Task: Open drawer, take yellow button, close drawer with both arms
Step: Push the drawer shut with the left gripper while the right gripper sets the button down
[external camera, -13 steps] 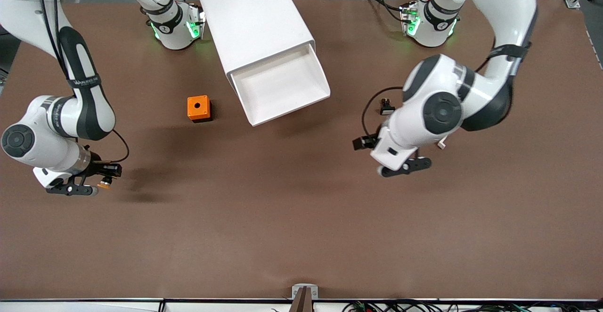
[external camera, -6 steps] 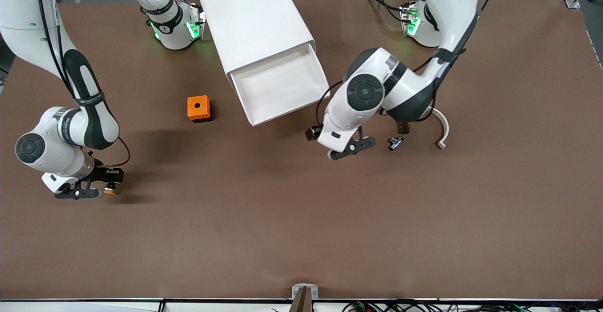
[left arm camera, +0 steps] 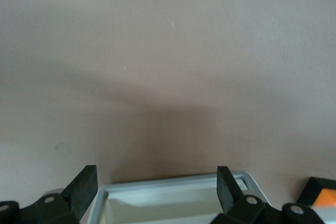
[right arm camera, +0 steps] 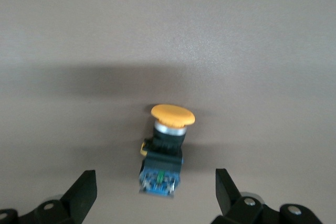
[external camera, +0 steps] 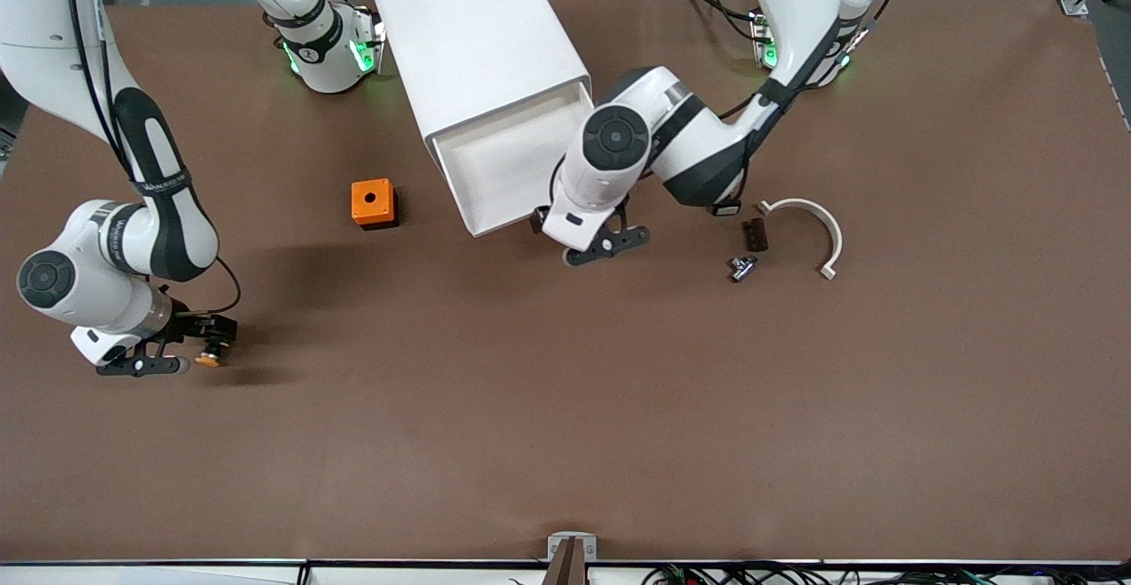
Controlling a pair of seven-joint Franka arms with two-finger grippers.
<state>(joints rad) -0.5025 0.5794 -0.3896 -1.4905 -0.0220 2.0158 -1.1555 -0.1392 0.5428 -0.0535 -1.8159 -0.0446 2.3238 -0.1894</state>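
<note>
The drawer (external camera: 530, 161), the top tray of the white cabinet (external camera: 477, 37), is pulled out and looks empty. My left gripper (external camera: 610, 247) hangs open well above the middle of the drawer's front edge. In the left wrist view (left arm camera: 156, 174) the drawer's front rim (left arm camera: 173, 184) lies between the fingers. The button (external camera: 209, 358), with its orange cap, lies on its side on the table toward the right arm's end. My right gripper (external camera: 172, 362) is open beside it. In the right wrist view (right arm camera: 155, 181) the button (right arm camera: 165, 148) lies free between the spread fingers.
An orange cube with a round hole (external camera: 372, 202) stands beside the drawer toward the right arm's end. Toward the left arm's end lie a small black-and-white switch part (external camera: 740, 267), a dark piece (external camera: 754, 233) and a white curved strip (external camera: 817, 227).
My left arm has swung from the left arm's end across to the drawer's front edge, uncovering the small parts. My right gripper has shifted slightly, and the button rests on the table.
</note>
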